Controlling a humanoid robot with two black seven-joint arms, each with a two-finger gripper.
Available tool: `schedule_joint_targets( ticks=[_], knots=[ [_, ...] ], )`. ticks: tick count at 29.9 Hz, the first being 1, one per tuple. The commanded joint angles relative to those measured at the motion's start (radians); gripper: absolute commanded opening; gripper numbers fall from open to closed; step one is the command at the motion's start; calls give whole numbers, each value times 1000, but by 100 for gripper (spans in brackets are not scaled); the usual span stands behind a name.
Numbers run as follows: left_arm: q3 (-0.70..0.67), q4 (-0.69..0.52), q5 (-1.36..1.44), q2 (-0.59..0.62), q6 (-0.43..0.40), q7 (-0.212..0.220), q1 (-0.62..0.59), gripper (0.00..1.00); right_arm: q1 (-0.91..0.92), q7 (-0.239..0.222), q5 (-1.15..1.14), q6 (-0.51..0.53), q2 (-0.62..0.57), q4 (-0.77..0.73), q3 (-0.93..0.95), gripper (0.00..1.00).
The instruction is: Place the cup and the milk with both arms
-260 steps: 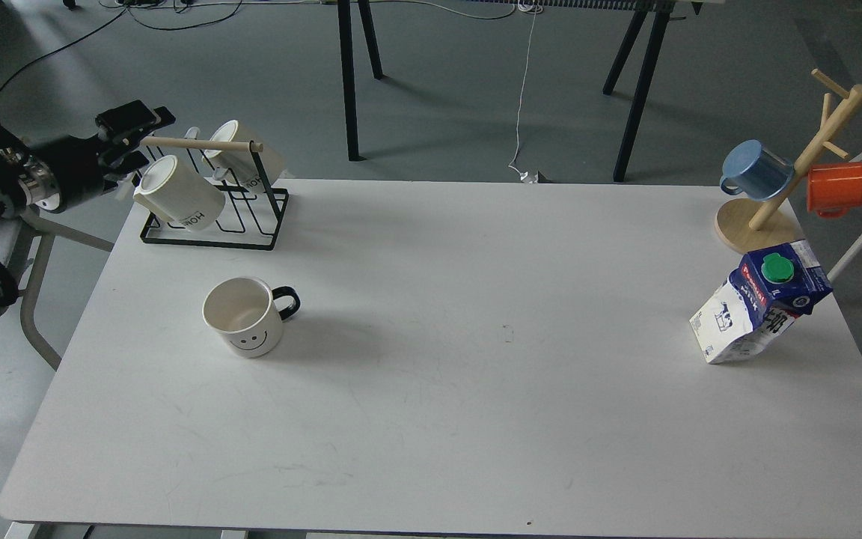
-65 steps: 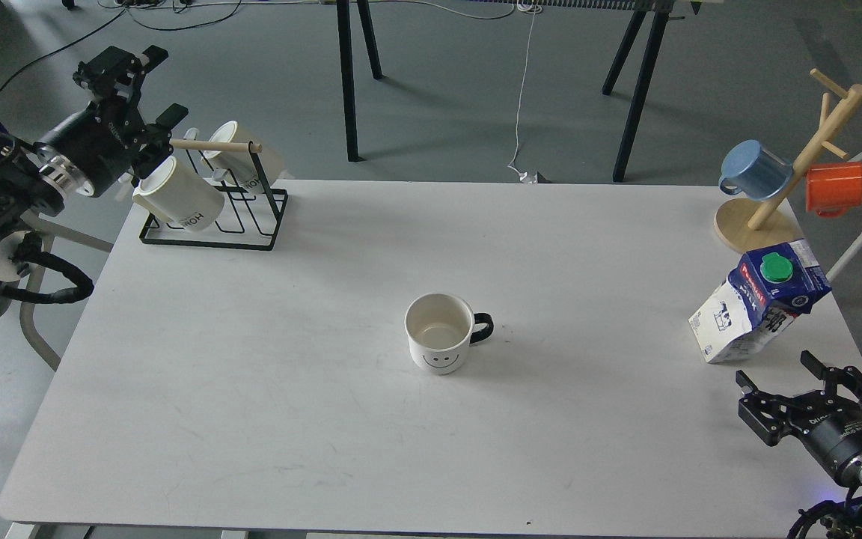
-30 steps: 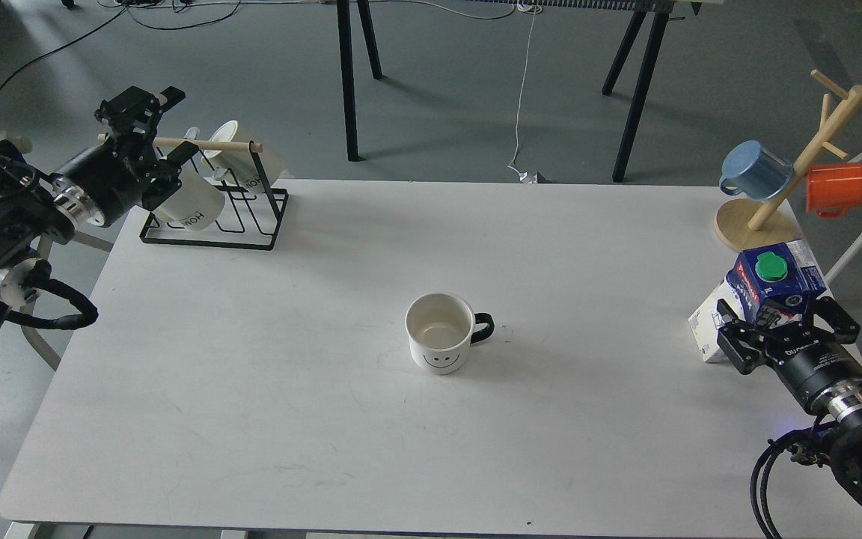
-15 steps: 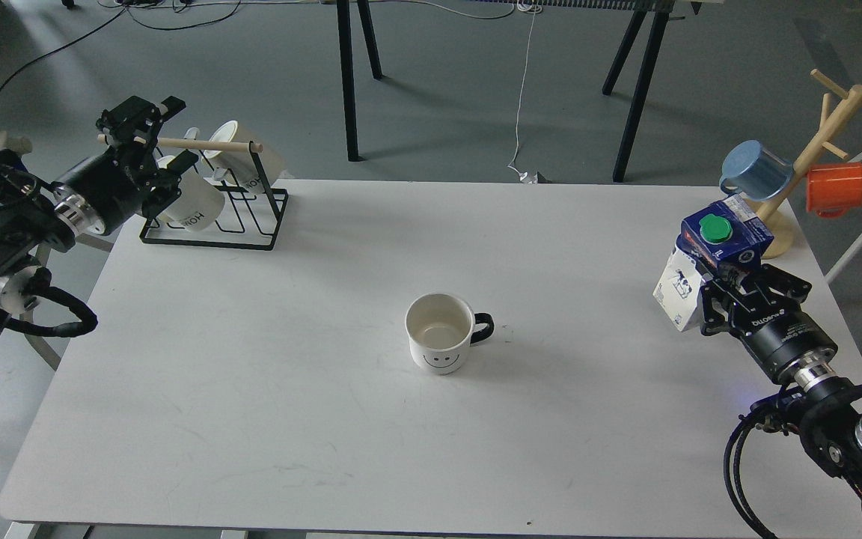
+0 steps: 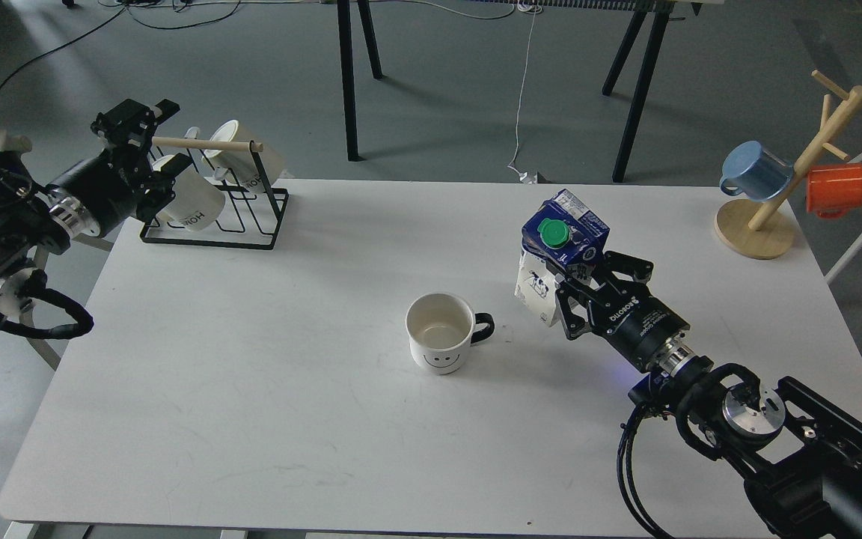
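Milk carton in carry toward the smiley mug; mug already standing mid-tabletop.

Left hand [image 5: 135,131]: well left of the smiley mug, up by the black wire mug rack [image 5: 210,217] holding cream lettered mugs [image 5: 190,201]; empty as far as can be seen, finger spacing cannot be told. Smiley mug [image 5: 440,331]: upright on the white tabletop [image 5: 251,389], black handle pointing right, face toward the viewer, nothing touching it. Milk carton [image 5: 554,251]: just right of the mug, green cap up, tilted, apparently lifted off the tabletop. Right hand [image 5: 575,293]: fingers closed around the carton's body. Wooden mug tree [image 5: 790,195]: far right of the mug, carrying a blue mug [image 5: 754,169] and an orange mug [image 5: 836,189]. Judged step: placing the milk. Next move calls for righting the carton, lowering it beside the mug without knocking the handle, then releasing.
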Motion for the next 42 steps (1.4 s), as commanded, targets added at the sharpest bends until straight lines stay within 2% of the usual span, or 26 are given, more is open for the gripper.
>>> schedule_joint_targets(
  ticks=[1, 14, 19, 22, 24, 25, 27, 29, 36, 42],
  knots=[
    [0, 1, 0, 0, 0, 0, 0, 88, -32, 0, -10, 0, 11, 11, -2, 30],
    [0, 3, 0, 0, 0, 0, -2, 88, -63, -1, -53, 0, 11, 13, -2, 30],
    [0, 9, 0, 0, 0, 0, 0, 88, -68, -1, -61, 0, 11, 8, -2, 35],
    [0, 15, 0, 0, 0, 0, 0, 89, -71, -1, -61, 0, 11, 5, -2, 40],
    [0, 15, 0, 0, 0, 0, 0, 89, -72, -1, -59, 0, 11, 7, -2, 47],
    [0, 15, 0, 0, 0, 0, 0, 89, -72, -1, -59, 0, 11, 8, -2, 55],
    [0, 17, 0, 0, 0, 0, 0, 89, -72, -1, -61, 0, 11, 8, 0, 77],
    [0, 17, 0, -2, 0, 0, 0, 89, -78, -1, -59, 0, 11, 13, 0, 93],
    [0, 17, 1, -19, 0, 0, 0, 89, -123, -1, -61, 0, -7, 51, 9, 95],
    [0, 17, 1, -17, 0, 0, -2, 89, -190, -1, -61, 0, -70, 131, 17, 95]
  ],
)
